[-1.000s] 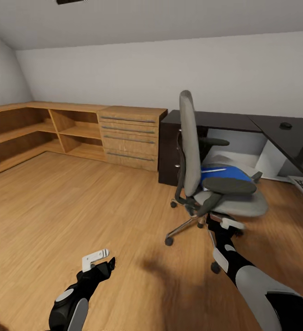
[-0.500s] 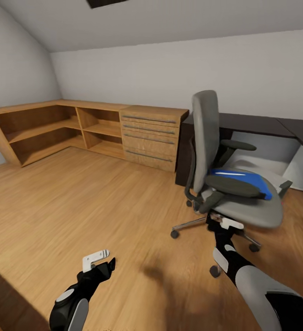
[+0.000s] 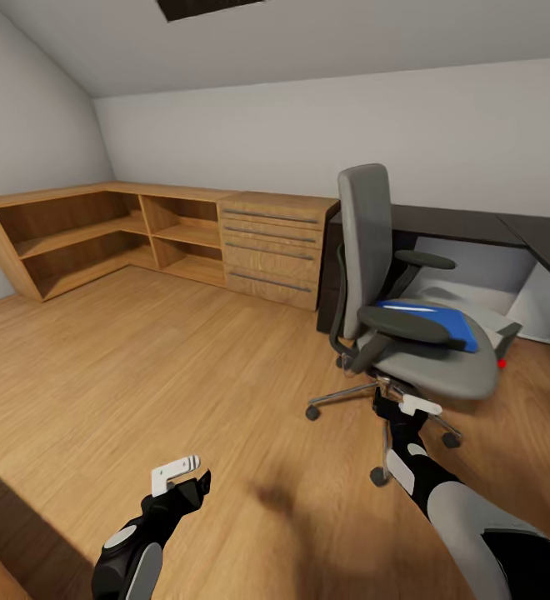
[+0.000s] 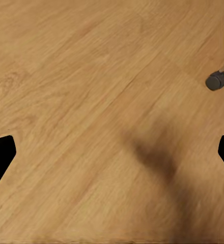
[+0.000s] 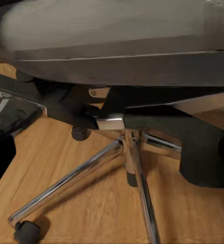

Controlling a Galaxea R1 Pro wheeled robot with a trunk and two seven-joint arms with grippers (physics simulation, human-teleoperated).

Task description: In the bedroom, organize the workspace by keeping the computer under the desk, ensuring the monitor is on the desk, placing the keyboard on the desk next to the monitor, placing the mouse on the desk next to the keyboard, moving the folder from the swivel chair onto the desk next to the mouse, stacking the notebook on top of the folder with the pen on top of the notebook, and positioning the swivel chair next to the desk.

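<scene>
the swivel chair [image 3: 408,325] stands on the light wood floor [image 3: 183,367] at about 2 o'clock from the robot in the head view, its tall grey back turned toward the left and its seat toward the black desk [image 3: 475,225] just behind it at 1 to 2 o'clock. the blue folder [image 3: 437,321] lies flat on the seat between the black armrests, with a thin white pen [image 3: 412,307] lying on it. low light-wood cabinets [image 3: 158,233] run along the wall from 10 to 12 o'clock. the right gripper [image 3: 396,406] reaches in under the front edge of the seat, close to the chair's metal base; in the right wrist view the chrome spokes [image 5: 91,173] and column sit right ahead, and i cannot tell whether its claw is apart or together. the left gripper [image 3: 183,471] hangs low over bare floor at 7 o'clock, its fingers apart with nothing between them; a chair caster [image 4: 215,80] shows in the left wrist view.
</scene>
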